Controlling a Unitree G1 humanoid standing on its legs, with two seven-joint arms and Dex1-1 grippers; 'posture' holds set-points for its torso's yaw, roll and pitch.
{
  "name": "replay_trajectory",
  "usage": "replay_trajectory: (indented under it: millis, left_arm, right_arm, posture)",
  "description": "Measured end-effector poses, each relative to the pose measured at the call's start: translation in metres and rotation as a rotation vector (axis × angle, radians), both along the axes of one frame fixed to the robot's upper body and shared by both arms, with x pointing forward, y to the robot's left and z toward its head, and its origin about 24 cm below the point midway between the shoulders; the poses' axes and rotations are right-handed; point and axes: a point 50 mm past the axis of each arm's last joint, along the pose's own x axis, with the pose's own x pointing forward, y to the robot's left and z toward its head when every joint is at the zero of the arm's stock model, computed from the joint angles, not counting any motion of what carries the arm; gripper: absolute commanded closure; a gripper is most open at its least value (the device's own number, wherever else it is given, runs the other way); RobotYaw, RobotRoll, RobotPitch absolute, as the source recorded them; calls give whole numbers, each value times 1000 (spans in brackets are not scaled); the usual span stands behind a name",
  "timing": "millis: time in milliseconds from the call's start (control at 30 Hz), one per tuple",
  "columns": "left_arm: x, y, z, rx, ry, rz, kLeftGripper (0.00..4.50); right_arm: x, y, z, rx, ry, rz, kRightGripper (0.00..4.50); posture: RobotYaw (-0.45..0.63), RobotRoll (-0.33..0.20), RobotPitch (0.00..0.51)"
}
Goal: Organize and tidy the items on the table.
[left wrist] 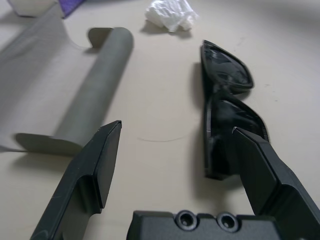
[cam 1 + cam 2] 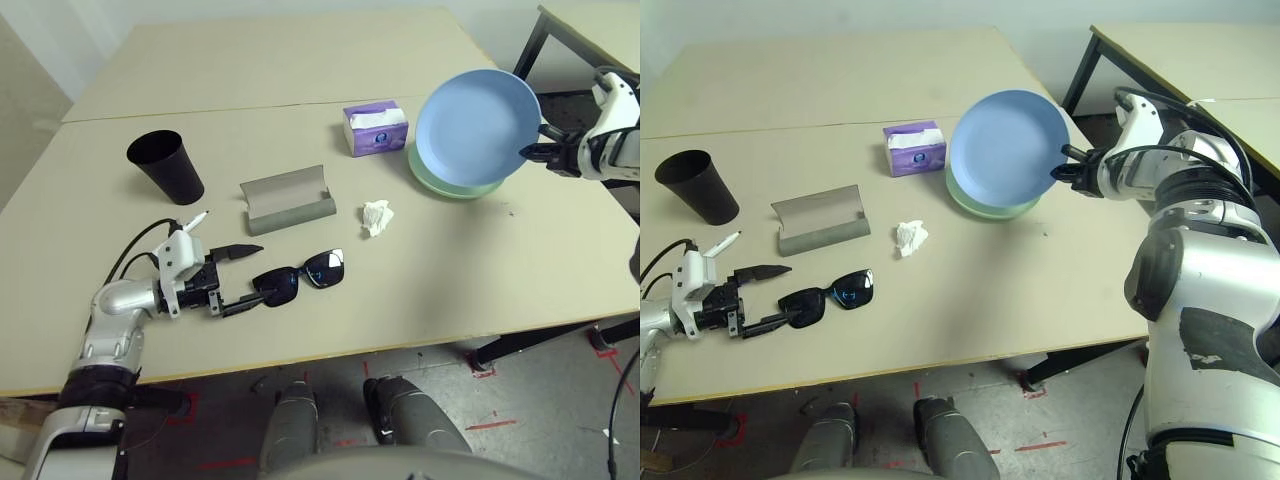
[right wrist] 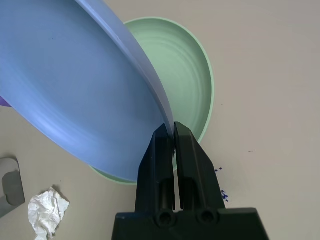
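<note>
Black sunglasses (image 2: 305, 273) lie on the beige table (image 2: 300, 60) near its front edge. My left gripper (image 2: 258, 272) is open and low over the table; one finger (image 1: 270, 170) is at the sunglasses' (image 1: 225, 90) near end. The grey glasses case (image 2: 288, 200) lies open just beyond. My right gripper (image 3: 170, 131) is shut on the rim of the blue plate (image 2: 478, 122), which hangs tilted over the green plate (image 3: 185, 65). The crumpled tissue (image 2: 377, 216) lies between the case and the plates. The black cup (image 2: 166, 166) stands at the left, with one white marker (image 2: 193, 221) near it. No second marker shows.
A purple tissue box (image 2: 375, 128) stands just left of the plates, close to the table's seam. A separate black-legged table (image 2: 590, 30) stands at the back right. Beyond the front edge is the floor, marked with red tape.
</note>
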Motion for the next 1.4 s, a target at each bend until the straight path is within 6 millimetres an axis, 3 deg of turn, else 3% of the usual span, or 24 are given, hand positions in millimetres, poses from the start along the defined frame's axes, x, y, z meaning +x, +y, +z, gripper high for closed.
replay_trajectory:
  millis: [100,400,467,633,833,933,1000,1200,1267,1400]
  left_arm:
    - [0,1,0,1,2,3,0]
    - [-5,0,-4,3,13,10,0]
    - [-5,0,-3,3,12,12,0]
    - [-5,-2,-1,4,1,10,0]
    - [-2,-2,1,5,-9,9,0]
    - [3,-4,5,4,-21,-2,0]
    - [3,-3,4,1,-13,5,0]
    - [3,6,8,6,-10,24,0]
    - [2,8,10,-1,-13,27,0]
    - [0,13,11,9,-1,28,0]
  right_arm:
    - [0,1,-1,2,2,-1,3768]
    - [3,3,-4,11,-12,-3,560]
    - [3,3,-4,13,-14,-2,50]
    - [0,1,-2,33,-21,18,50]
    - [-17,-22,21,10,-31,64,50]
    - [-35,-39,32,-112,-54,127,50]
    - [-59,-44,21,-251,-45,245,50]
    - [-135,20,-46,-359,-17,687,50]
    - [-152,33,-59,-374,-71,726,50]
    - [-165,64,-84,-378,-241,762,50]
  posture:
    - [-19,0,167]
    - [-14,0,169]
    - [-15,0,167]
    - [-33,0,161]
    - [-63,0,157]
    - [-73,0,166]
    - [-79,0,173]
    - [-80,0,187]
    - [-74,0,188]
    - [-63,0,187]
